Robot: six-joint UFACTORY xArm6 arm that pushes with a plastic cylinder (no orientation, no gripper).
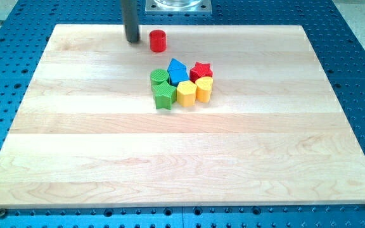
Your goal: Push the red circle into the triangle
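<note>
The red circle is a short red cylinder near the view's top, on the wooden board. My tip rests on the board just to its left, a small gap apart. Below and to the right lies a tight cluster: a blue triangle touching a blue cube, a red star, a green round block, a green star-like block, a yellow hexagon-like block and a yellow heart-shaped block. The red circle is apart from the cluster, above it.
The board lies on a blue perforated table. The arm's metal base plate shows at the view's top edge, just beyond the board.
</note>
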